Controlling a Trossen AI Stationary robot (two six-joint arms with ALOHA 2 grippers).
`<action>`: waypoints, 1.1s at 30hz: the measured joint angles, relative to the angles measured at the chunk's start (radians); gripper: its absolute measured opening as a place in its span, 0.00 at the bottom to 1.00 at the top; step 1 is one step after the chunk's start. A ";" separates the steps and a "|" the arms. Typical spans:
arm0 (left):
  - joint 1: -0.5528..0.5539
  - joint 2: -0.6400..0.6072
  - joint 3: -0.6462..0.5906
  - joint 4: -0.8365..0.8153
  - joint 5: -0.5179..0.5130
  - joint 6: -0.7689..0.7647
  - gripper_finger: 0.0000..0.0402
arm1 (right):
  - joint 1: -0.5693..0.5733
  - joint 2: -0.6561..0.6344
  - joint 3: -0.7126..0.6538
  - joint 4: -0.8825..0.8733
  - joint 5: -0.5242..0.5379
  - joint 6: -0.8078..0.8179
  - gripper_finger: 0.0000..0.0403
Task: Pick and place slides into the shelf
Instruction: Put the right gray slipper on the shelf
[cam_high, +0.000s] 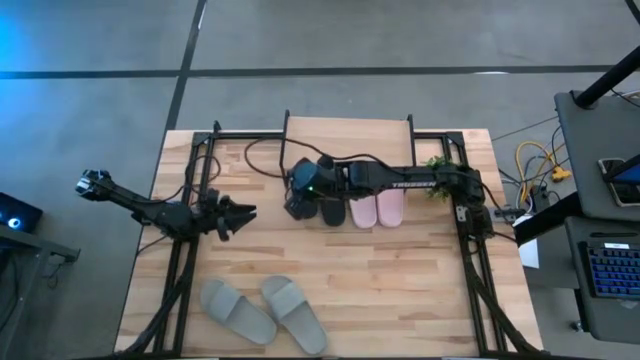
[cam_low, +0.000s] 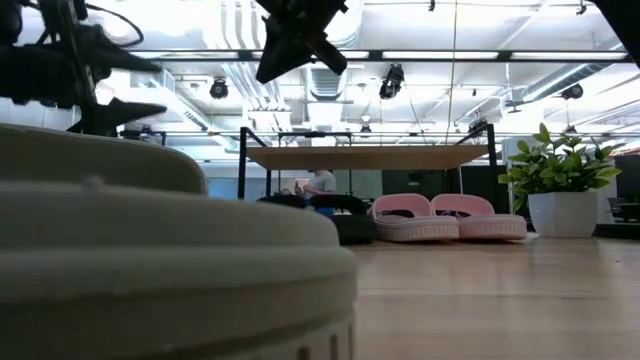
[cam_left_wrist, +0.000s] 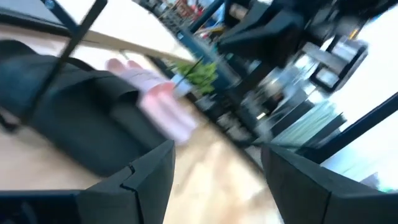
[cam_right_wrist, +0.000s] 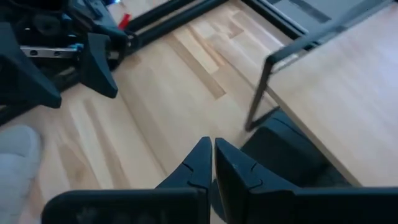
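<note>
The shelf (cam_high: 350, 140) stands at the table's far middle. Two pale pink slides (cam_high: 376, 209) and two black slides (cam_high: 318, 210) lie on their soles at its front, toes under the plank. The grey-green pair (cam_high: 262, 312) lies on the table near the near edge. My right gripper (cam_high: 296, 192) hangs above the black slides by the shelf's left front leg, shut and holding nothing (cam_right_wrist: 213, 155). My left gripper (cam_high: 243, 214) hovers left of the black slides, open (cam_left_wrist: 217, 180), facing them (cam_left_wrist: 81, 124).
A small potted plant (cam_high: 438, 165) stands right of the shelf by the right arm. Black frame rails (cam_high: 190, 200) run along both sides of the table. Bare wood lies between the shelf and the grey-green slides. One grey-green slide (cam_low: 150, 260) fills the low view's foreground.
</note>
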 joint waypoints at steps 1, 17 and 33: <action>0.000 0.000 0.000 0.024 0.000 -0.013 0.56 | -0.005 -0.003 0.000 0.006 -0.010 0.000 0.03; 0.000 0.001 0.003 0.147 -0.007 -0.015 0.56 | -0.026 -0.070 0.001 0.024 0.004 -0.024 0.03; 0.000 -0.036 0.004 0.285 -0.140 0.121 0.56 | -0.043 -0.108 0.001 -0.026 0.036 -0.226 0.03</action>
